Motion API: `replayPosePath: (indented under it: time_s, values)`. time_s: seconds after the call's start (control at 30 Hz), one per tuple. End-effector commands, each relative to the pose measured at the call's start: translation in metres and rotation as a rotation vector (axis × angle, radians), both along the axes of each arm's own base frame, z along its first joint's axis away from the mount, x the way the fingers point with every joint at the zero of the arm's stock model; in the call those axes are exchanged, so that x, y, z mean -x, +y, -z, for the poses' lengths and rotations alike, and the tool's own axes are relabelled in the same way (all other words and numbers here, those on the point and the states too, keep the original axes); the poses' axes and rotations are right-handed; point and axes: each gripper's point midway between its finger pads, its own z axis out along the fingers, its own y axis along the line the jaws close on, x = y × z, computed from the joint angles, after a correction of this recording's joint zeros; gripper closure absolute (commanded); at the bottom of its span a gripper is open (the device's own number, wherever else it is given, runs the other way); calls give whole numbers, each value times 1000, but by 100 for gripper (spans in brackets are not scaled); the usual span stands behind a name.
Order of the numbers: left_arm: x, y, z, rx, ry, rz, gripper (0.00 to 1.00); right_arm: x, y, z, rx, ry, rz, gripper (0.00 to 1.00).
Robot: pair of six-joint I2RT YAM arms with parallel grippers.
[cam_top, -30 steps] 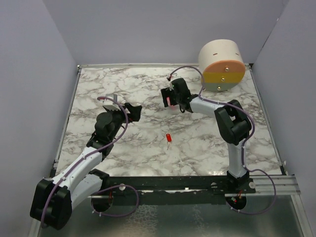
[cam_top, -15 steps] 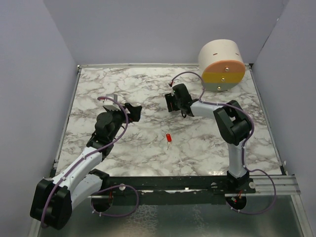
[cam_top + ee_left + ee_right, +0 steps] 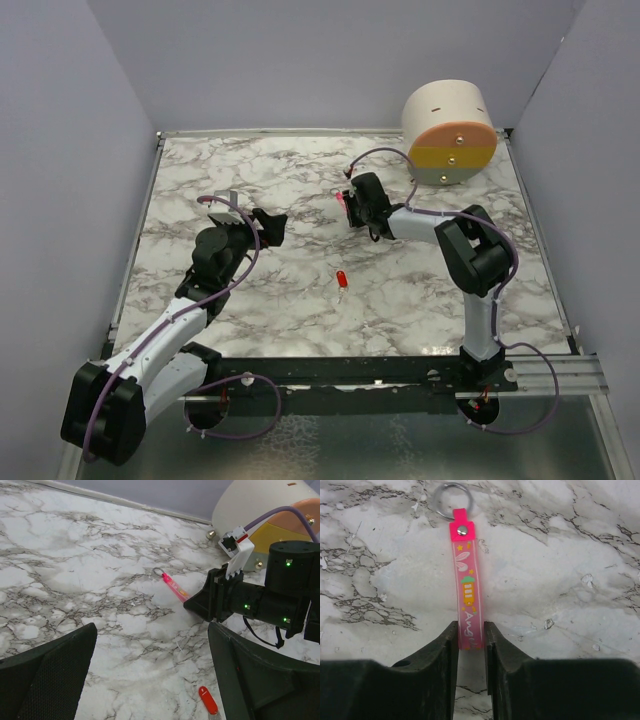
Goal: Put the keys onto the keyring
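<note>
Stretched forward and low, the right gripper (image 3: 470, 628) pinches the keyring (image 3: 465, 572) by its strap; the left gripper (image 3: 151, 630) gapes empty.

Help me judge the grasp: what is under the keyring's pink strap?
Only the marble table shows around the keyring, which lies flat on it; nothing else peeks out. The surface directly beneath the strap is covered, and the right fingers pinch its near end.

A pink strap keyring (image 3: 466, 595), riveted to a thin metal ring, is laid flat on the marble left of the cream drum (image 3: 449, 132), its free end clamped in the right gripper (image 3: 470, 632), while the small red-headed key (image 3: 342, 281) is left lying flat farther from that drum.
</note>
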Motion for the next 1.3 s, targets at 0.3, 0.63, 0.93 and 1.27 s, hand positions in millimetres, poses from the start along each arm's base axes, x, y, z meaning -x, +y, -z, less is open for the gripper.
replayPosePath:
  time_s: [0.3,0.63,0.93,1.27]
  values:
    - [-2,3,-11,-2,-36,-18,5,6,-1,-50,-20,-61,-21,78]
    - [-7,-8,6,-100,-18,55,8,52,7,-136,-200,-60,-107,77]
    - [-2,-23,5,-113,-53,152,11,95,7,-196,-324,-98,-194,77]
    - [11,-35,-11,-82,-142,242,14,121,-2,-216,-347,-123,-229,77]
